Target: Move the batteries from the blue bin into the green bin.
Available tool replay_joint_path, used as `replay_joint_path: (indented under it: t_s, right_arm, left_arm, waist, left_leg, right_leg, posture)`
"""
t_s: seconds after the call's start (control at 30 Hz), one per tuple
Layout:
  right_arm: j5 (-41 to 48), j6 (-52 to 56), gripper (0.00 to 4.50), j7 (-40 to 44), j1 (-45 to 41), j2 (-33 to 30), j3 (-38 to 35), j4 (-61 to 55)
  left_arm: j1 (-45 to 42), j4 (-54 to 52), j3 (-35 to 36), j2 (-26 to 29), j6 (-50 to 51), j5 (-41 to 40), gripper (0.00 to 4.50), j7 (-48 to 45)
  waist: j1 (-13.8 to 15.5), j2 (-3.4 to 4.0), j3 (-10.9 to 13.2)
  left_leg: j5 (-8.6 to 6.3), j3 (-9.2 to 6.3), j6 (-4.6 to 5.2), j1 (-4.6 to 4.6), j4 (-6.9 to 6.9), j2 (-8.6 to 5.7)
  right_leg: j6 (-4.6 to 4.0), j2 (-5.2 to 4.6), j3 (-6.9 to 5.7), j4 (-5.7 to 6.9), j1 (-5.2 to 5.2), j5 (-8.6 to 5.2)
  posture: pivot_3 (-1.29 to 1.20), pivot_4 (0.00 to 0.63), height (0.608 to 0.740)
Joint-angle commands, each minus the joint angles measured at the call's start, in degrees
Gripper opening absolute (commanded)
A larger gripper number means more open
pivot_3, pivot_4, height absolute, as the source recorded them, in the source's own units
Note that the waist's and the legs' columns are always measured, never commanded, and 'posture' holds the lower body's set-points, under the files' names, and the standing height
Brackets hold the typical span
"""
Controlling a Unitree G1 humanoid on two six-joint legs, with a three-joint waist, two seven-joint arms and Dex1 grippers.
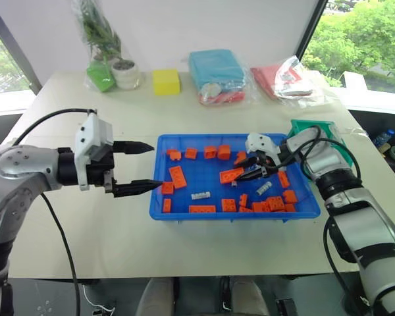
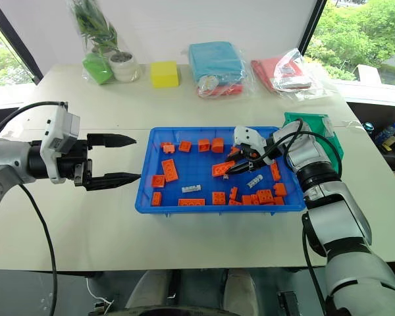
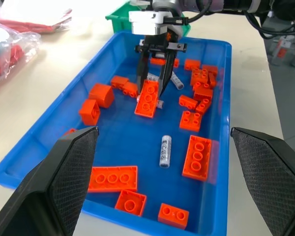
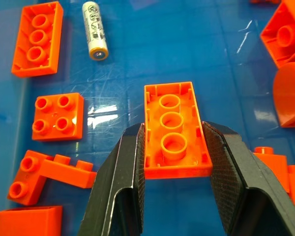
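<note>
The blue bin (image 1: 159, 197) sits mid-table with several orange bricks scattered in it. One silver battery (image 1: 200, 195) lies near the bin's middle, and a second battery (image 1: 264, 188) lies toward its right end. My right gripper (image 1: 242, 174) reaches down into the bin, its fingers (image 4: 125, 172) pressed against both long sides of an upside-down orange brick (image 4: 175, 130). The first battery (image 4: 95, 29) lies apart from that brick. My left gripper (image 1: 157, 166) hovers open just outside the bin's left wall, holding nothing. Behind my right arm, partly hidden, stands the green bin (image 1: 319, 128).
Along the table's far edge stand a bagged plant with a white pot (image 1: 125, 72), a light-green bagged object (image 1: 100, 76), a yellow block (image 1: 166, 81), a light-blue packet (image 1: 216, 69) and a red packet (image 1: 286, 78). Bare tabletop (image 1: 118, 230) runs left of and in front of the bin.
</note>
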Motion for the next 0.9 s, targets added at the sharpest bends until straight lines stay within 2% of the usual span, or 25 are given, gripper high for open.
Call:
replay_joint_path:
  t_s: [0.03, 0.1, 0.27, 0.33, 0.4, 0.43, 0.5, 0.77, 0.9]
  right_arm:
    - [0.96, 0.44, 1.18, -0.6, -0.44, 0.83, -1.71, -3.72]
    - [2.55, 2.51, 1.18, -1.13, -0.05, 3.14, -1.87, -7.8]
    - [2.49, 6.92, 1.18, -8.92, 0.16, 13.26, -0.82, -14.37]
    - [1.71, 8.38, 2.22, -12.8, -0.08, 16.94, -0.53, -14.36]
    - [0.37, 7.93, 2.98, -16.61, 0.24, 19.08, -0.09, -14.75]
    - [-0.14, 7.72, 3.62, -17.94, 0.56, 19.41, -0.05, -15.25]
    - [0.56, 9.59, 4.43, -18.32, 1.46, 19.08, -0.56, -17.56]
    - [5.15, 17.27, 4.43, -5.64, 9.96, 8.31, 2.57, -34.73]
    - [3.97, 16.95, 4.43, -6.33, 11.46, 7.66, 3.97, -34.92]
  left_arm:
    - [-1.11, -0.24, 0.57, 0.04, -1.08, 0.24, 4.5, -0.25]
    - [-1.08, -0.18, 0.58, 0.03, -1.2, 0.39, 4.5, -0.37]
    - [-0.9, -0.44, 0.36, -0.4, -1.4, 0.6, 4.5, -0.2]
    - [-0.93, -0.59, 0.24, -0.65, -1.36, 0.64, 4.5, -0.03]
    - [-0.76, -0.83, 0.22, -0.82, -1.33, 0.66, 4.5, 0.15]
    - [-0.59, -0.94, 0.29, -0.83, -1.35, 0.67, 4.5, 0.17]
    - [-0.29, -1.09, 0.47, -0.79, -1.34, 0.68, 4.5, 0.19]
    - [0.48, -1.27, 0.85, -0.7, -1.55, 0.79, 4.5, 0.12]
    - [0.34, -1.15, 0.59, -0.72, -1.74, 0.87, 4.5, -0.02]
  waist:
    - [-0.04, 0.0, 0.0]
    - [-0.1, 0.0, 0.0]
    - [-1.16, -0.01, -0.01]
    - [-1.04, -0.01, -0.01]
    - [-0.77, 0.05, 0.03]
    - [-0.68, 0.04, 0.03]
    - [-0.47, 0.0, 0.0]
    - [0.21, -0.03, -0.02]
    - [-0.25, -0.1, -0.06]
  left_leg:
    - [0.0, 0.0, 0.0, 0.0, 0.0, 0.0]
    - [0.0, 0.01, 0.0, 0.0, 0.0, 0.02]
    - [0.01, 0.01, -0.02, 0.04, -0.04, 0.19]
    - [0.02, 0.01, -0.03, 0.03, -0.06, 0.2]
    - [0.03, -0.02, -0.05, 0.03, -0.03, 0.19]
    - [0.03, -0.03, -0.05, 0.03, -0.01, 0.18]
    - [0.02, -0.03, -0.06, 0.02, 0.01, 0.15]
    - [0.01, 0.01, -0.05, 0.0, 0.0, 0.1]
    - [0.01, 0.09, -0.05, -0.01, -0.01, 0.25]
  right_leg:
    - [0.0, 0.0, 0.0, 0.0, 0.0, 0.0]
    - [-0.01, 0.01, 0.0, 0.0, -0.01, 0.01]
    - [-0.22, 0.15, 0.0, 0.07, -0.04, 0.13]
    - [-0.22, 0.16, 0.0, 0.1, -0.07, 0.13]
    - [-0.24, 0.17, 0.01, 0.08, -0.08, 0.14]
    - [-0.24, 0.16, 0.01, 0.05, -0.16, 0.14]
    - [-0.25, 0.15, 0.09, 0.02, -0.19, 0.14]
    - [-0.21, 0.16, 0.23, 0.02, -0.23, 0.12]
    - [-0.14, 0.32, 0.25, 0.02, -0.15, 0.07]
  posture:
    - [0.0, 0.15, 0.704]
    - [0.0, 0.15, 0.704]
    - [0.0, 0.15, 0.704]
    - [0.0, 0.15, 0.704]
    - [0.0, 0.15, 0.704]
    - [0.0, 0.15, 0.704]
    - [0.0, 0.15, 0.704]
    - [0.0, 0.15, 0.704]
    - [0.0, 0.15, 0.704]
